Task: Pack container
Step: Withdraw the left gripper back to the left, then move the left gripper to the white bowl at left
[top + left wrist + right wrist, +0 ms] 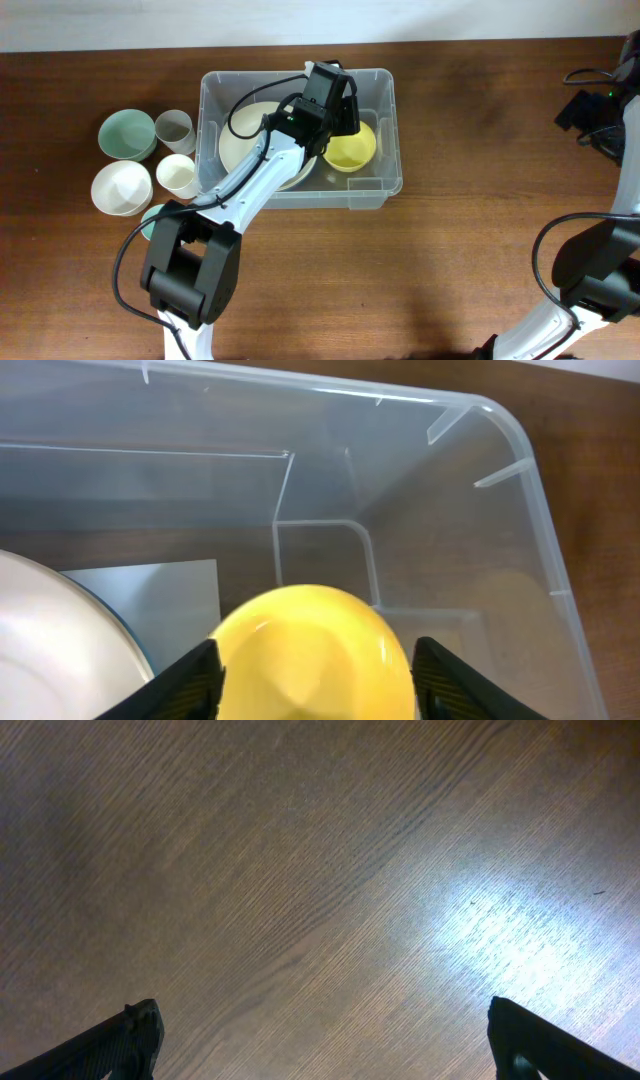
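— While the left arm (250,195) extends over it, where does the container (385,188) stand?

— On the wooden table (450,280), upright and open-topped. Two items lie inside the container: a cream plate (243,148) in its left half and a yellow bowl (355,152) in its right half, just beside the plate.

— State of the left gripper (315,675)?

— Positioned inside the container, directly over the yellow bowl. Its jaws stand apart. Whether the fingers press on the bowl's rim or are merely close to it cannot be told from the wrist view.

— State of the right gripper (325,1040)?

— Well to the right of the container, over bare table. Jaws spread wide, nothing between them.

— Items outside the container?

— To its left, grouped near its wall: a green bowl (126,133), a grey cup (173,130), a white bowl (121,187) and a white cup (178,176). A teal item (151,218) shows at the container's front left, mostly hidden under the left arm.

— Container base?

— A white label (150,600) lies flat on it, beside the plate.
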Tool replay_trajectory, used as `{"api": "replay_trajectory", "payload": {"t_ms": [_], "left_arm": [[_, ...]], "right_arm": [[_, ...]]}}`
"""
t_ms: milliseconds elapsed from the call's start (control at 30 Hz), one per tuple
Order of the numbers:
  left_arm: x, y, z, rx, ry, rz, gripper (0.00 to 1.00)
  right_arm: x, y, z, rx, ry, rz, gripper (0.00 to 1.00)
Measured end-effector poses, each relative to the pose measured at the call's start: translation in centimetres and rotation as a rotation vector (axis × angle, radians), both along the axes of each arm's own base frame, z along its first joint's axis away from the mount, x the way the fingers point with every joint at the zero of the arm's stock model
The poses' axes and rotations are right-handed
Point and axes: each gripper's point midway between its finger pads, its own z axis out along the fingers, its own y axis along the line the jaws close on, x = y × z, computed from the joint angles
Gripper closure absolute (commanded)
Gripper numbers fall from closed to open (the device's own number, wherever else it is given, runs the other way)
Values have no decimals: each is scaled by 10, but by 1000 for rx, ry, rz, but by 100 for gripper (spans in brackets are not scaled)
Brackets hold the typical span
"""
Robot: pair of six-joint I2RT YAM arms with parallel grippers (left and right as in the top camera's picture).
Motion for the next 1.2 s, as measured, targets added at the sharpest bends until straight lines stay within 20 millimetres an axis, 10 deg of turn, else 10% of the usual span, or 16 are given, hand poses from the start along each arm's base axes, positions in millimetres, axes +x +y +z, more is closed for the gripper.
{"api": "replay_trajectory", "payload": {"t_ms": [300, 533, 733, 1000, 1200], "left_arm": [[24, 61, 48, 57, 23, 97, 1], [9, 210, 116, 157, 69, 384, 1], [-68, 346, 167, 119, 143, 750, 1], [-137, 421, 122, 65, 398, 1055, 1], [-139, 433, 57, 2, 486, 1123, 1]], "right_arm": [[0, 0, 0, 0, 0, 0, 1], [0, 0, 0, 0, 0, 0, 1], [0, 0, 0, 0, 0, 0, 1], [0, 0, 0, 0, 0, 0, 1], [0, 0, 0, 0, 0, 0, 1]]}}
